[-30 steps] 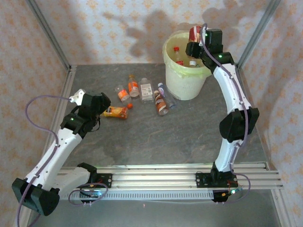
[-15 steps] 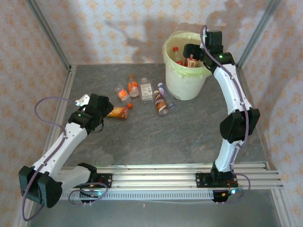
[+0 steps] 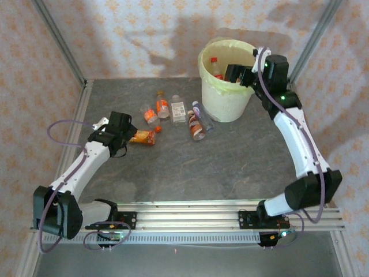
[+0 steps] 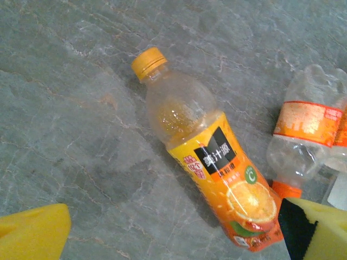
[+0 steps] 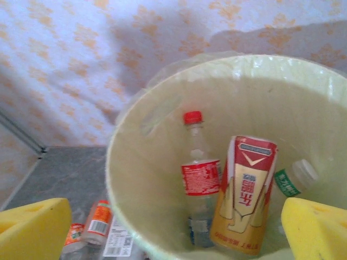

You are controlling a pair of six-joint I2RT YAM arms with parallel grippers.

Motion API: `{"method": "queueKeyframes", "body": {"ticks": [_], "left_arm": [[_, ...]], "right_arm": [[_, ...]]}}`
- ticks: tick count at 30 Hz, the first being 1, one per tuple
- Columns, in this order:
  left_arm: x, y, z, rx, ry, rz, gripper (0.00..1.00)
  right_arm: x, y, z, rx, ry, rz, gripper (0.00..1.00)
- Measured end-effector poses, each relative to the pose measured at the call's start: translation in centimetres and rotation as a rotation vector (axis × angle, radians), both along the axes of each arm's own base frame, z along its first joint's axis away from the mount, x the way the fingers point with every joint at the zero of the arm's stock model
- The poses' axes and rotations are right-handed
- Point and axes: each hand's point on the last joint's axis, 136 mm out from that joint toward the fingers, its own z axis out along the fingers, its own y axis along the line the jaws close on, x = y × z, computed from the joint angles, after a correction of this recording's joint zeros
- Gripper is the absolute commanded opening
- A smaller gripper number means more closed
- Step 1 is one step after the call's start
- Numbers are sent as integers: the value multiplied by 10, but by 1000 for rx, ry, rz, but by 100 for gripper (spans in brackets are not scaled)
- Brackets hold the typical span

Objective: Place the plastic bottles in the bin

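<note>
The right gripper (image 5: 173,230) hangs over the bin (image 3: 222,103) with its jaws fully spread and nothing in them. This position above the rim appears chosen so that a bottle falls straight inside. Three items rest in the bin: a red-capped bottle (image 5: 198,173), a red-and-gold can (image 5: 244,195) and a white-capped bottle (image 5: 293,179) against the wall.

The left gripper (image 4: 173,233) is well left of the bin, also wide open and empty. It points down at the orange bottle (image 4: 217,179), which lies on its side on the table (image 3: 230,156). The wide opening suits an approach to grasp it. The loose bottles (image 3: 173,109) lie between the orange bottle and the bin, awaiting collection.
</note>
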Motion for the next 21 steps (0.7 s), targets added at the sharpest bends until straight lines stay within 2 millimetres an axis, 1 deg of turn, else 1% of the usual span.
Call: {"method": "queueKeyframes", "body": {"ticks": [4, 8, 12, 17, 21], "left_arm": [[5, 7, -12, -40, 20, 44, 100], [13, 6, -24, -78, 33, 62, 100], [24, 4, -38, -109, 39, 74, 100], [38, 10, -53, -138, 31, 113, 100], [52, 9, -67, -175, 26, 125, 99]], "right_arm": [[-34, 22, -1, 26, -40, 99, 99], [-65, 49, 0, 49, -70, 209, 99], [-93, 70, -14, 52, -59, 287, 99], [-104, 83, -30, 40, -16, 327, 99], [-108, 88, -35, 19, 0, 336, 99]]}}
